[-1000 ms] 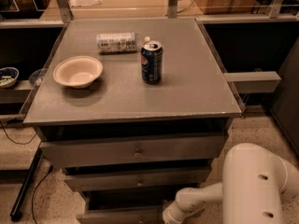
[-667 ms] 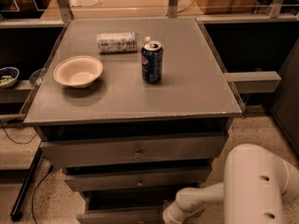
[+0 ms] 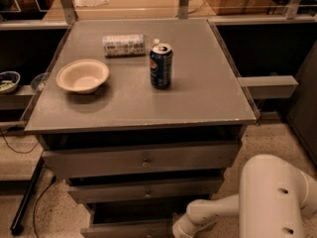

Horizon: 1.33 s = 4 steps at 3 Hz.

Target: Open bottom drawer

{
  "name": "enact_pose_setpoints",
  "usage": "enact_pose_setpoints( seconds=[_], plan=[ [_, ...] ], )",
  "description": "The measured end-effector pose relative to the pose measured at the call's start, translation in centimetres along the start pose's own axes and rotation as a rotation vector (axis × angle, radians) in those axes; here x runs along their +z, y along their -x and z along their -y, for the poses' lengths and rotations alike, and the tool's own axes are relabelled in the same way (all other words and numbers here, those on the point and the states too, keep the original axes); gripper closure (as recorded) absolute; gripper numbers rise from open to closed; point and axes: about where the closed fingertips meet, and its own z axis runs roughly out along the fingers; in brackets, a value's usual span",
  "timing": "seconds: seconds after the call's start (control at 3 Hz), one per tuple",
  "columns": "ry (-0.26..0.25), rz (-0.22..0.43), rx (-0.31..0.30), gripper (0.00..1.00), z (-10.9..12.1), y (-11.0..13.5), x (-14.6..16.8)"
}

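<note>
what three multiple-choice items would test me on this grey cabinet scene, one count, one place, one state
1. How many drawer fronts does the grey metal cabinet show?
A. one
B. five
C. three

2. Where is the robot's two-finger gripper?
A. over the cabinet's top
B. low at the picture's bottom edge, by the narrow grey bottom drawer
C. left of the cabinet, near the floor

3. How does the blue cylindrical soda can sit?
A. upright on its base
B. lying on its side
C. crushed flat

Answers:
1 C: three grey fronts are stacked under the top.
2 B: the white arm reaches in from the lower right and ends beside that lowest front.
3 A: its round lid faces up and its base rests on the cabinet's top.
</note>
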Motion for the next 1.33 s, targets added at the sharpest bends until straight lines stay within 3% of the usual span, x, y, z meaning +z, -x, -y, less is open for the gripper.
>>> enact_pose_setpoints(
  seconds=[0.33, 0.67, 1.33],
  plan=[
    [0.000, 0.001, -0.001, 0.00, 0.23, 0.10, -0.13],
    [-0.015, 0.018, -0.040, 0.00, -0.03, -0.31, -0.35],
    [-0.002, 0.019, -0.040, 0.00, 0.19, -0.05, -0.30]
  ],
)
